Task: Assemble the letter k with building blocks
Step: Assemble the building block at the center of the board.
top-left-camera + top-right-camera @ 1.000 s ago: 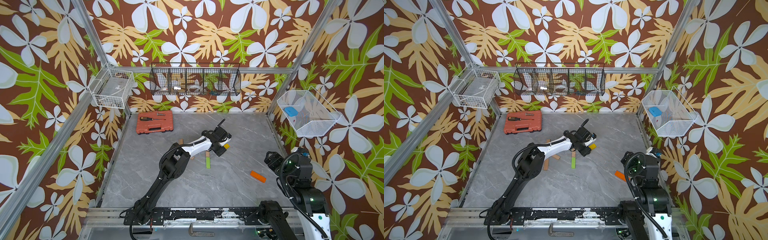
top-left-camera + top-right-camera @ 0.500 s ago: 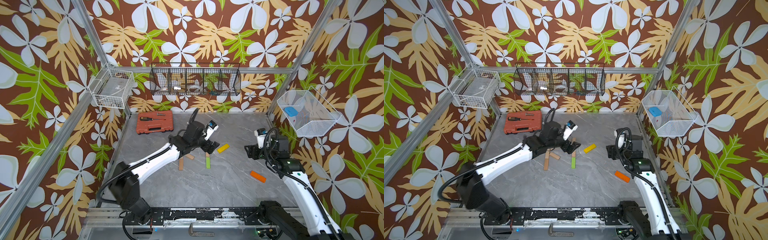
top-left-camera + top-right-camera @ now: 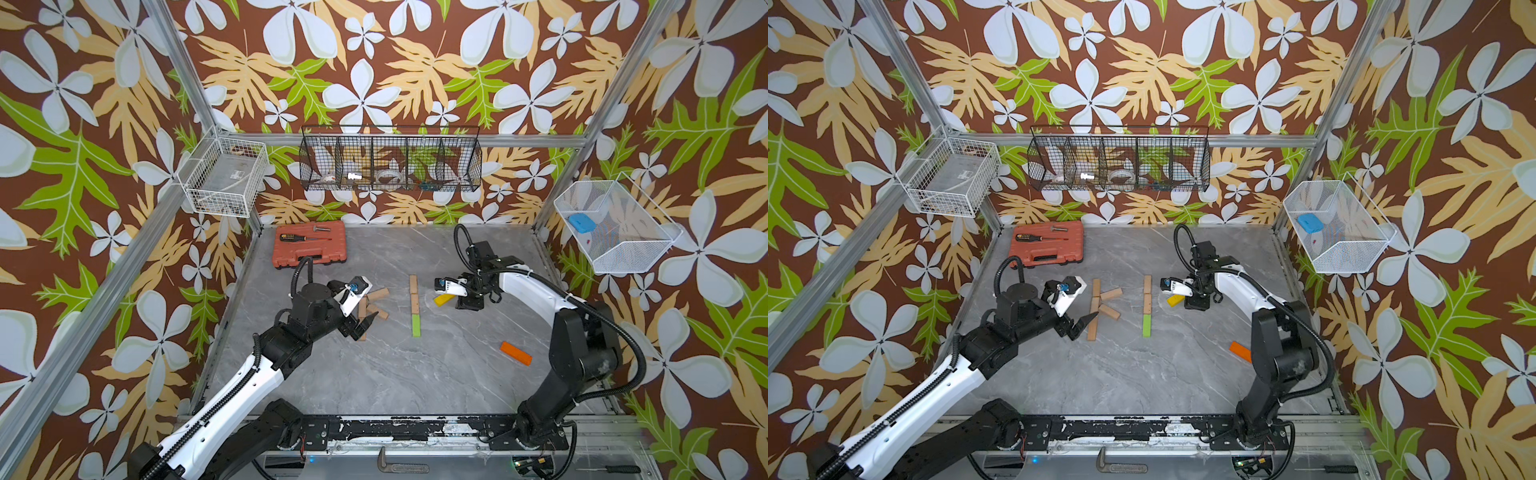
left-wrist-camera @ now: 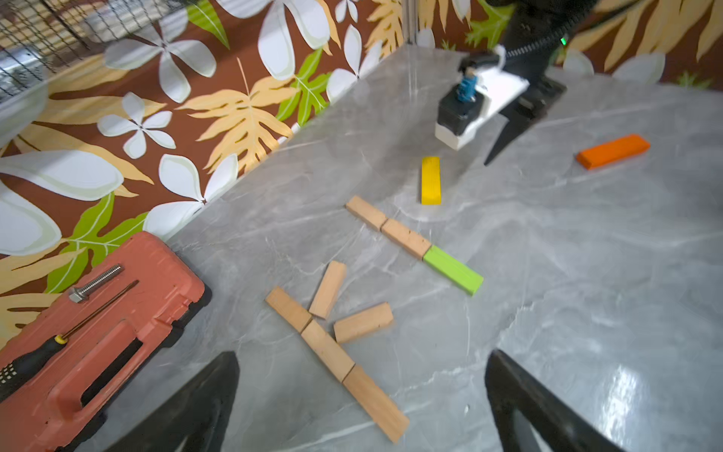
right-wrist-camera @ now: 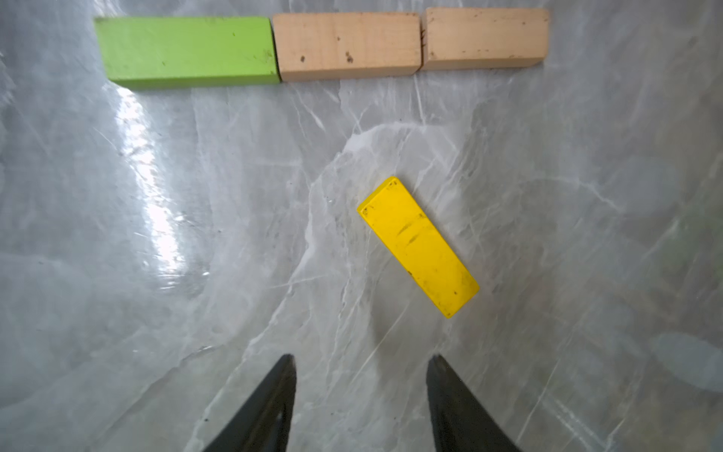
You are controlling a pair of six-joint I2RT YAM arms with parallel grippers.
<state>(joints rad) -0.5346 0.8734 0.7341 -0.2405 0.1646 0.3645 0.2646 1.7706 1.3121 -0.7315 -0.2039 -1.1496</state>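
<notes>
Several plain wooden building blocks form a K shape left of centre, seen also in the left wrist view. To its right two wooden blocks and a green block lie end to end in a line. A yellow block lies slanted just right of that line. An orange block lies alone at the front right. My left gripper hangs wide open and empty over the K's near end. My right gripper is open and empty, its tips just short of the yellow block.
A red-orange tool case with a screwdriver and a bolt on it lies at the back left of the grey table. Wire baskets hang on the back wall, left wall and right wall.
My left gripper rose from the yellow block, opened wide and drew back left to the wooden K. My right arm swung in from the front right to the yellow block, its jaws narrowing.
</notes>
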